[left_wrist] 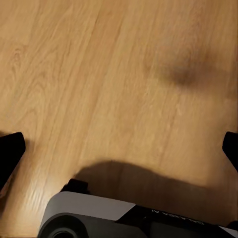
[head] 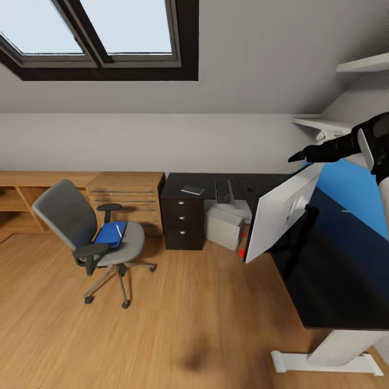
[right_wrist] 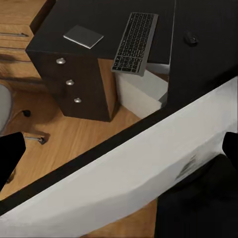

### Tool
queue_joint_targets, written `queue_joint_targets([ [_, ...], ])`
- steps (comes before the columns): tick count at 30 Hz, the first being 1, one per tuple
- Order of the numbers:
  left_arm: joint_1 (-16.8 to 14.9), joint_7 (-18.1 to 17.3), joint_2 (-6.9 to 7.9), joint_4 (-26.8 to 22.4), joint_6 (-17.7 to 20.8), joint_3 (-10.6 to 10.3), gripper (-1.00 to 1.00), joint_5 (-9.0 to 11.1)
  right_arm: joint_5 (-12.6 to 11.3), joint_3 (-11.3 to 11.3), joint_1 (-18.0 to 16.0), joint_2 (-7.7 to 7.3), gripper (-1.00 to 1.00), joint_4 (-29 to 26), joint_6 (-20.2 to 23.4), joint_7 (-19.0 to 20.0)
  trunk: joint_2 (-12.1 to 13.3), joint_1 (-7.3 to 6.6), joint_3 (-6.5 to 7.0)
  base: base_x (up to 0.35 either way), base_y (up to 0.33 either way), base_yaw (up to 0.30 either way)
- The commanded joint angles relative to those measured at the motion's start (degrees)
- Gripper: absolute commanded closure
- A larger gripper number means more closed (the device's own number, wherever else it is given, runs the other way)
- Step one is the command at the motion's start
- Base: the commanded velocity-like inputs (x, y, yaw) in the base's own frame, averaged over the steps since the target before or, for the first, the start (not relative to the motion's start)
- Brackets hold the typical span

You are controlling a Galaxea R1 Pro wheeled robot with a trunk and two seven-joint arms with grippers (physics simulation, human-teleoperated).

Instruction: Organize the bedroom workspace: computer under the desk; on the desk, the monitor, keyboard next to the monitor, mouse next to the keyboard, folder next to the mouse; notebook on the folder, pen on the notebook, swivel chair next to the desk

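Two tools, both spread wide. The left tool [left_wrist: 119, 148] hangs over the bare wooden floor [left_wrist: 99, 74], holding nothing. The right tool [right_wrist: 119, 151] has its fingers wide apart with the monitor [head: 281, 213] crossing the space beyond them; I cannot tell if they touch it. In the head view the monitor sits at about 3 o'clock, steeply tilted, its pale back showing, over the near wing of the black table [head: 178, 186]. On the far wing, toward 1 o'clock, lie the notebook [head: 193, 189], the keyboard [head: 223, 190] just to its right and the mouse [right_wrist: 191, 38] further right, all apart. The computer [head: 224, 227] stands under the table beside the drawers [head: 182, 219]. At 9 o'clock, well apart from the table, the swivel chair [head: 81, 227] carries the folder [head: 109, 234] on its seat, the pen [head: 119, 230] lying on the folder.
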Motion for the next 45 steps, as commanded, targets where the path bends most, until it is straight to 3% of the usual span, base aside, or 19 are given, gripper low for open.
queue_joint_targets([
  [1,-0.1,0.4,0.02,0.0,-0.2,-0.5,-1.00,0.3,0.6,0.2,0.1,-0.12,-1.00,0.0,0.0,0.6,-0.1,-0.02,-0.08,-0.283,-0.132,0.000],
  [11,0.0,0.4,0.02,0.0,-0.2,-0.5,-1.00,0.3,0.3,0.2,0.8,-0.24,-1.00,5.1,0.0,0.8,-0.1,-0.02,-0.08,-0.283,-0.132,0.000],
  [15,0.0,0.4,0.02,0.0,-0.2,-0.5,-1.00,0.3,0.3,0.2,0.8,-0.91,-1.00,8.3,-1.2,0.7,-0.1,-0.02,-0.08,-0.283,-0.132,0.000],
  [18,0.0,0.4,-0.03,0.0,-0.2,-0.5,-1.00,0.3,0.3,0.2,0.9,-1.62,-1.00,11.3,-5.2,0.7,-0.1,-0.02,-0.08,-0.255,-0.128,0.000],
  [19,-0.1,0.4,-0.05,0.0,-0.2,-0.5,-1.00,0.3,0.3,0.2,0.9,-2.06,-1.00,15.5,-11.1,0.6,-0.1,-0.02,-0.08,-0.111,-0.060,0.000],
  [21,0.0,0.4,-0.06,0.0,-0.2,-0.5,-1.00,0.3,0.2,0.2,0.9,-2.22,-1.00,18.9,-15.3,0.6,-0.1,-0.02,-0.08,-0.073,-0.039,0.000],
  [25,-0.1,0.4,-0.07,0.0,-0.3,-0.5,-1.00,0.3,0.1,0.2,0.9,-2.33,-1.00,23.8,-19.5,0.7,-0.1,-0.02,-0.08,-0.029,-0.016,0.000],
  [26,0.0,0.4,-0.07,0.0,-0.3,-0.5,-1.00,0.3,-0.1,0.2,0.9,-2.37,-1.00,28.4,-21.3,0.7,-0.1,-0.02,-0.08,-0.005,-0.003,0.000],
  [32,-0.1,0.3,-0.07,0.0,-0.3,-0.5,-1.00,0.3,-2.4,0.2,0.9,-2.49,-1.00,30.5,-22.3,0.6,-0.1,-0.02,-0.08,-0.001,-0.001,0.000],
  [36,0.0,0.4,0.02,0.0,-0.3,-0.3,-1.00,0.4,-4.0,0.2,0.9,-2.48,-1.00,33.6,-25.4,0.0,-0.1,-0.02,-0.08,0.000,0.000,0.000],
  [40,0.0,0.5,0.09,0.0,-0.3,-0.3,-1.00,0.5,-7.6,0.1,1.0,-2.42,-1.00,35.2,-30.1,-2.4,-0.1,-0.02,-0.08,0.000,0.000,0.000],
  [45,-0.1,0.5,0.02,-0.1,-0.3,-0.4,-1.00,0.4,-12.7,0.1,2.6,-2.87,-1.00,35.6,-31.9,-4.0,-0.1,-0.02,-0.08,0.000,0.000,0.000],
])
